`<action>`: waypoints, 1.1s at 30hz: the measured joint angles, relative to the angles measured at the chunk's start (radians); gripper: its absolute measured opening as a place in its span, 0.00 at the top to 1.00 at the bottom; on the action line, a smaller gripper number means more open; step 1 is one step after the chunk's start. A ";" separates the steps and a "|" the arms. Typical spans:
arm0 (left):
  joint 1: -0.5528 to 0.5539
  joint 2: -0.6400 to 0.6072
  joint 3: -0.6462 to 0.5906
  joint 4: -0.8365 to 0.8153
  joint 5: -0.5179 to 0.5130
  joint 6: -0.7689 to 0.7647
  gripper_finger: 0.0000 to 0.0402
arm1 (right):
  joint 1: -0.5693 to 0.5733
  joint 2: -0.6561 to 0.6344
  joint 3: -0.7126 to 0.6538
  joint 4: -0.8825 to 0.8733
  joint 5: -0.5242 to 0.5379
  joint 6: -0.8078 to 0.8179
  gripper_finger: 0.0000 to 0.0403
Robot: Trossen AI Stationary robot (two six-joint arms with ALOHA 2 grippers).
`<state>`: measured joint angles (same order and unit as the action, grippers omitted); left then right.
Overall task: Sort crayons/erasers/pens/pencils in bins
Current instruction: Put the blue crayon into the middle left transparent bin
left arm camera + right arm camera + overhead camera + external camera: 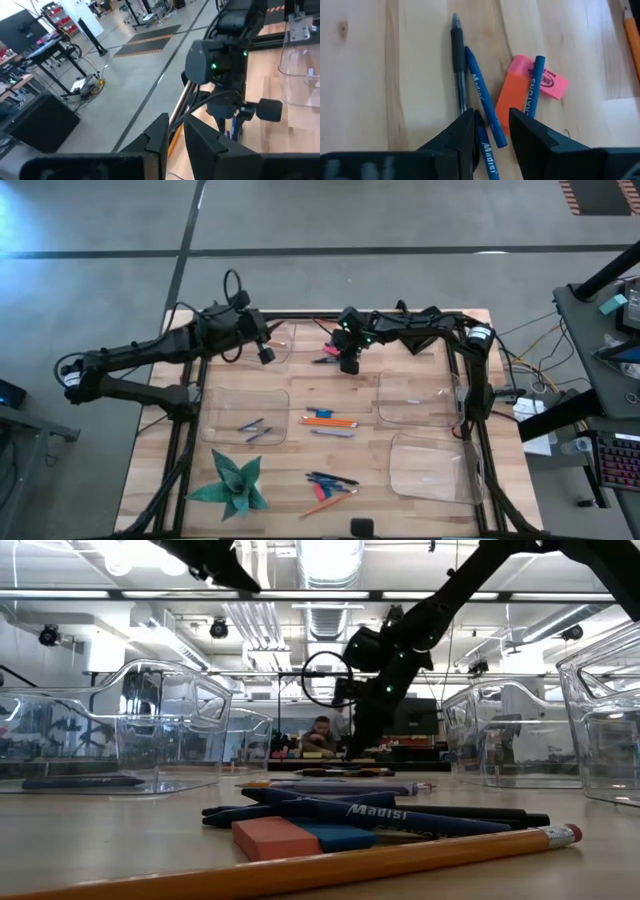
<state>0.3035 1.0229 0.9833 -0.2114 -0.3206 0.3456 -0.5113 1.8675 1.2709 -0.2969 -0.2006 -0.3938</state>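
Observation:
My right gripper (pixel 491 132) hangs open just above a pile at the table's far middle (pixel 328 356). The pile holds a black pen (pixel 458 65), two blue crayons (pixel 482 97), another blue crayon (pixel 535 85) lying across a pink eraser (pixel 550 82), and an orange eraser (pixel 512 102). The right fingers stand on either side of the nearer blue crayon (pixel 487 150). My left gripper (pixel 175 135) is raised above the far-left bin (pixel 285 330). Its fingers are a narrow gap apart with nothing between them.
Three more clear bins stand at the left (pixel 225 405), the right (pixel 395 385) and the near right (pixel 400 470). Pencils and pens lie at the table's middle (pixel 330 420), and more lie at the near middle (pixel 330 482). A green leafy plant (pixel 232 485) sits near left.

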 joint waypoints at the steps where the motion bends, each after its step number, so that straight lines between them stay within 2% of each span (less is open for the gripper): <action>1: 0.000 0.000 0.000 0.005 0.000 0.000 0.89 | -0.002 0.000 -0.002 0.001 0.000 0.000 0.72; 10: 0.000 0.001 0.000 0.025 0.000 0.001 0.89 | -0.002 0.000 -0.079 0.090 0.004 0.001 0.72; 16: 0.000 0.001 0.000 0.025 0.000 0.001 0.89 | -0.004 0.000 -0.099 0.137 0.062 0.003 0.72; 23: 0.000 0.001 0.000 0.025 0.000 0.001 0.89 | -0.005 0.000 -0.136 0.163 0.062 0.091 0.72; 27: 0.000 0.001 0.000 0.024 0.000 0.001 0.89 | -0.005 -0.001 -0.153 0.173 0.062 0.143 0.78; 33: 0.000 0.001 0.000 0.024 0.000 0.001 0.89 | -0.004 -0.002 -0.162 0.173 0.061 0.185 0.92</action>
<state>0.3035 1.0241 0.9836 -0.1872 -0.3206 0.3466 -0.5152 1.8656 1.1088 -0.1242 -0.1400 -0.2086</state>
